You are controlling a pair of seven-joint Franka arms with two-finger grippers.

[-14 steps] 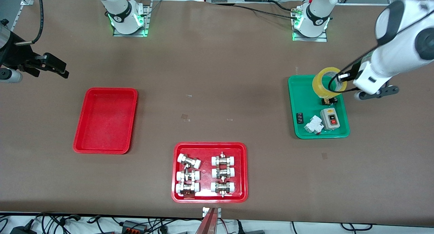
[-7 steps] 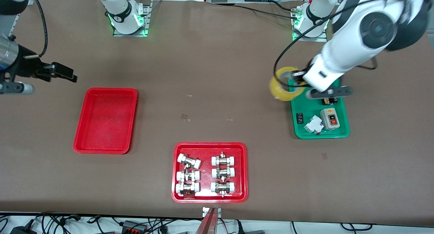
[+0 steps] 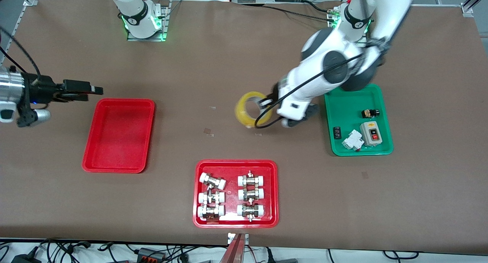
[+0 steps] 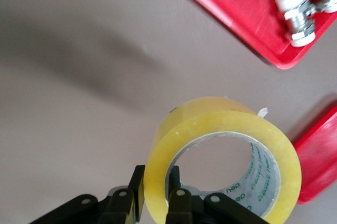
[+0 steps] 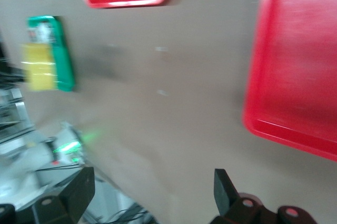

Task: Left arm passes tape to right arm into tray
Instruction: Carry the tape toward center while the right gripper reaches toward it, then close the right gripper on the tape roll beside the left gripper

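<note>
Pinched by its wall alone in the left gripper (image 3: 265, 103), over mid-desk at the fittings tray's (image 3: 235, 193) twelve o'clock, the tape (image 3: 249, 109) could twist loose before the open-jawed right gripper (image 3: 85, 89), at the tray's (image 3: 118, 135) eleven o'clock, takes it.

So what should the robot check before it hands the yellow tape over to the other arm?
1. Left pincer grips the tape: ok, its fingers pinch the roll's wall, one inside and one outside.
2. Tape is off the table: ok, it is carried over bare table between the green tray and the plain red tray.
3. Right pincer is ready to take it: ok, fingers wide open and holding nothing.
4. The arms are close enough to pass: not ok, the right pincer is over the table at its own end, beside the plain red tray.
5. Plain red tray has room: ok, nothing lies in it.
</note>
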